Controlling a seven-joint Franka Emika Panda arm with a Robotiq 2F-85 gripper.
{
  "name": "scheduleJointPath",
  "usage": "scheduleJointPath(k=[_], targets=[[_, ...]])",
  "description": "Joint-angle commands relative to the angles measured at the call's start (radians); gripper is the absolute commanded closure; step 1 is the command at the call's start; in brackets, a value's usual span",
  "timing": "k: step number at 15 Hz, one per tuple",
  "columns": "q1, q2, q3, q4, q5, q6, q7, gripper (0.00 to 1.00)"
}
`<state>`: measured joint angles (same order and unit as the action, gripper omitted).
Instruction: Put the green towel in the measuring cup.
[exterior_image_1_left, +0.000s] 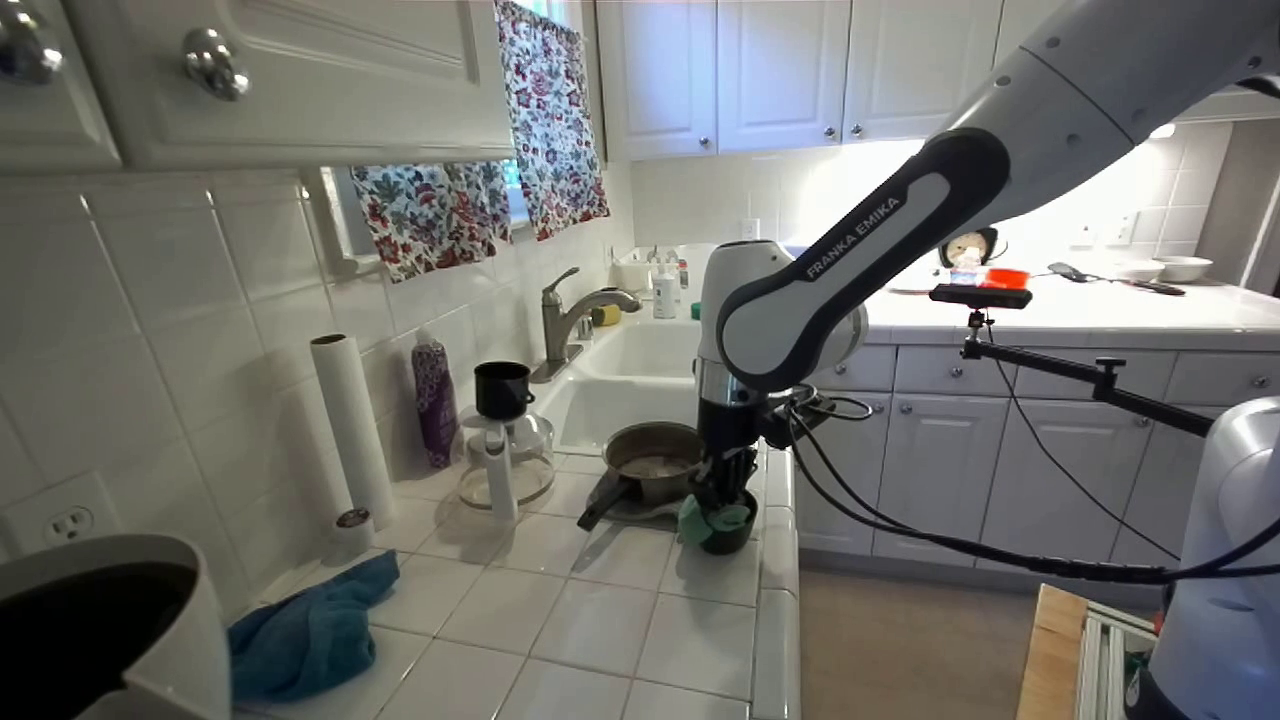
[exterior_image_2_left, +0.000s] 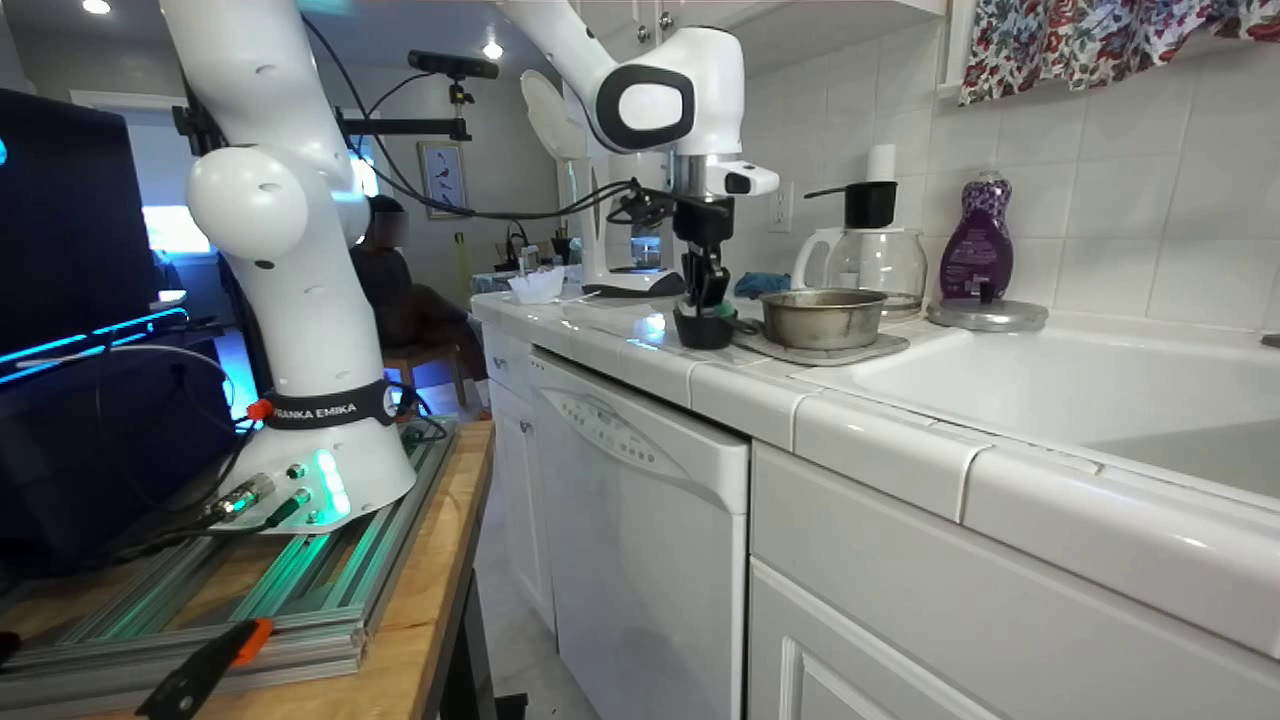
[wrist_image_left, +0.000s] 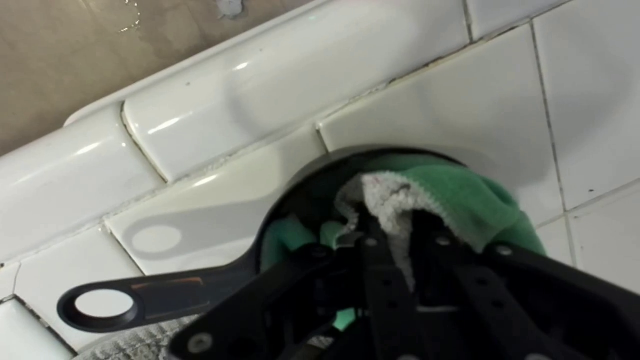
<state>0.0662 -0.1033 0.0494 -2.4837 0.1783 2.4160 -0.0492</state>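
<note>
Hand (wrist_image_left: 401, 235) pinching a green towel (wrist_image_left: 470, 205), partly inside the black measuring cup (exterior_image_2_left: 705, 333) near the worktop's (exterior_image_1_left: 590, 620) front edge.
A fold overhangs the rim; if it clings on release, lifting could drag the towel out or tip the cup.

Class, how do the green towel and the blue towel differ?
Colour: the green towel also shows a whitish side; the blue towel shows only blue.
Place: the green towel is partly in the cup, draped over its rim; the blue towel lies on the counter.
Gripper: the gripper is at the green towel, away from the blue towel.
Shared: both are crumpled cloth.
</note>
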Motion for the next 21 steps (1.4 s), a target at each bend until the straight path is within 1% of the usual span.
scheduleJointPath(k=[1, 7, 8, 9, 10, 11, 12, 14, 15, 18, 19, 20, 21], targets=[[0.007, -0.034, 0.005, 0.005, -0.008, -0.045, 0.009, 0.57], [0.01, -0.056, 0.01, 0.012, -0.018, -0.076, 0.02, 0.17], [0.011, -0.061, 0.011, 0.012, -0.017, -0.079, 0.019, 0.17], [0.012, -0.065, 0.012, 0.013, -0.017, -0.08, 0.019, 0.38], [0.013, -0.068, 0.013, 0.015, -0.016, -0.08, 0.019, 0.37], [0.015, -0.073, 0.015, 0.015, -0.013, -0.083, 0.017, 0.42], [0.018, -0.08, 0.016, 0.016, -0.01, -0.084, 0.014, 0.47], [0.021, -0.089, 0.017, 0.018, -0.009, -0.087, 0.014, 0.56], [0.024, -0.094, 0.017, 0.019, -0.006, -0.09, 0.012, 0.66], [0.024, -0.107, 0.018, 0.019, -0.006, -0.098, 0.013, 0.45], [0.024, -0.109, 0.017, 0.019, -0.006, -0.099, 0.013, 0.84], [0.024, -0.11, 0.017, 0.019, -0.006, -0.097, 0.013, 0.81], [0.024, -0.111, 0.017, 0.019, -0.006, -0.097, 0.013, 0.82]])
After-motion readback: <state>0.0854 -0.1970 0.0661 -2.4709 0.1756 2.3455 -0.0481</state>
